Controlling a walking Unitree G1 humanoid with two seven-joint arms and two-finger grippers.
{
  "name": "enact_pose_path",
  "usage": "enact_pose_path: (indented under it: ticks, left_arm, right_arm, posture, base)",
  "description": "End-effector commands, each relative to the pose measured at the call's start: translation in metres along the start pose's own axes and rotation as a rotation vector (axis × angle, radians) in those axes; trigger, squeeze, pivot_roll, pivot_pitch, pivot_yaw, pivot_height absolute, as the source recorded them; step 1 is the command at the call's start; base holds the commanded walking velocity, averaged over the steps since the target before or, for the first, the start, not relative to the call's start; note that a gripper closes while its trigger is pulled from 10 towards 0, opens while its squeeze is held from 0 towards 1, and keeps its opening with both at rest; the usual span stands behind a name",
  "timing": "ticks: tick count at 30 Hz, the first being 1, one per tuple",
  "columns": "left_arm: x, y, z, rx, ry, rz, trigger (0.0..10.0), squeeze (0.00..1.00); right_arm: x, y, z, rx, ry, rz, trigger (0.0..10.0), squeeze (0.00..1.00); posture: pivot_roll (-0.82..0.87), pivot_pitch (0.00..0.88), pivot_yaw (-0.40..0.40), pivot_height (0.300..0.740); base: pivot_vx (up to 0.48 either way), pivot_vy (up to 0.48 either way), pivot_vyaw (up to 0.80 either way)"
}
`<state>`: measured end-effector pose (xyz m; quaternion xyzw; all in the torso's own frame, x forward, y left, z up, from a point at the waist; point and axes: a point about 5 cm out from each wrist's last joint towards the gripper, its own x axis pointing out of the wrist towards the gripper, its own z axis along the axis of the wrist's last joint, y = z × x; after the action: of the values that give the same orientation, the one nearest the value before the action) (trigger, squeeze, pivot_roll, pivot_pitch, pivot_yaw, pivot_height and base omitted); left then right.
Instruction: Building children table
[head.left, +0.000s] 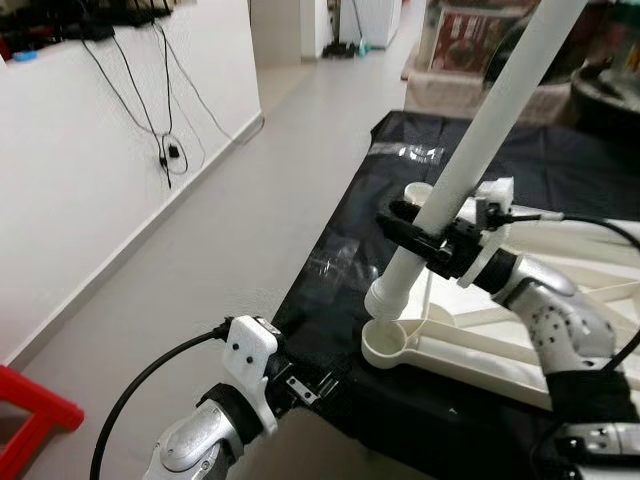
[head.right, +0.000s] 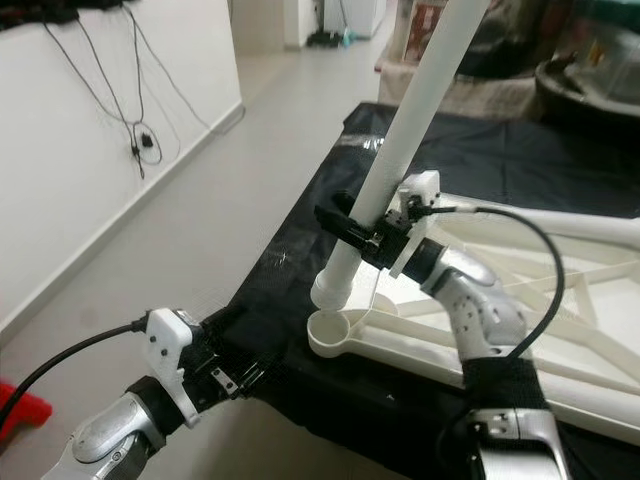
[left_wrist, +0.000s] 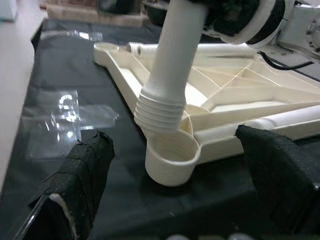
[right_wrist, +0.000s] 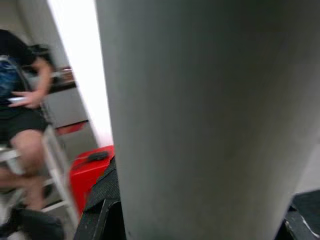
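Observation:
A cream plastic tabletop (head.left: 470, 340) lies upside down on a black sheet (head.left: 340, 250). Its near corner has a round threaded socket (left_wrist: 171, 159). A long white table leg (head.left: 470, 165) leans tilted, its ribbed threaded end (left_wrist: 160, 114) just above the socket and slightly off it. My right gripper (head.left: 425, 240) is shut on the leg a short way above its lower end. My left gripper (left_wrist: 180, 180) stands open low at the sheet's near edge, its padded fingers (left_wrist: 82, 170) pointing toward the socket and short of it.
A white wall (head.left: 90, 170) with hanging black cables (head.left: 165, 140) runs along the left, with grey floor beside it. A red stool (head.left: 30, 415) stands at the lower left. Clear plastic wrap (left_wrist: 70, 112) lies on the sheet. A seated person (right_wrist: 22, 115) is off to the side.

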<state>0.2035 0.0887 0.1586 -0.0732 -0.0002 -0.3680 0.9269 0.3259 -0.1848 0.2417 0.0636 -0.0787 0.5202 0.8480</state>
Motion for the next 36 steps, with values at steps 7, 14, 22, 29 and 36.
enact_pose_path:
  ticks: [7,14,22,29,36]
  left_arm:
    - [-0.009,-0.004,-0.001,-0.015,0.037,-0.024,10.0,0.0]
    - [-0.012,-0.008,0.0,-0.028,0.048,-0.027,10.0,0.0]
    - [-0.014,-0.009,0.001,-0.034,0.058,-0.033,10.0,0.0]
    - [-0.013,-0.01,0.001,-0.024,0.06,-0.032,10.0,0.0]
    - [-0.013,-0.01,0.001,-0.023,0.061,-0.027,10.0,0.0]
  right_arm:
    - [0.001,0.004,0.002,0.013,0.054,0.197,10.0,0.0]
    - [0.001,0.007,-0.001,0.049,0.074,0.299,10.0,0.0]
    - [0.006,0.009,-0.003,0.034,0.111,0.373,10.0,0.0]
    - [0.011,0.005,-0.006,-0.008,0.15,0.368,10.0,0.0]
    - [0.013,0.0,-0.002,-0.065,0.183,0.369,10.0,0.0]
  posture:
    - [0.11,0.24,0.013,0.74]
    - [0.11,0.246,0.014,0.74]
    - [0.11,0.246,0.016,0.74]
    - [0.11,0.247,0.013,0.74]
    - [0.11,0.247,0.01,0.74]
  base:
    - [0.0,0.0,0.0]
    - [0.0,0.0,0.0]
    - [0.0,0.0,0.0]
    - [0.0,0.0,0.0]
    - [0.0,0.0,0.0]
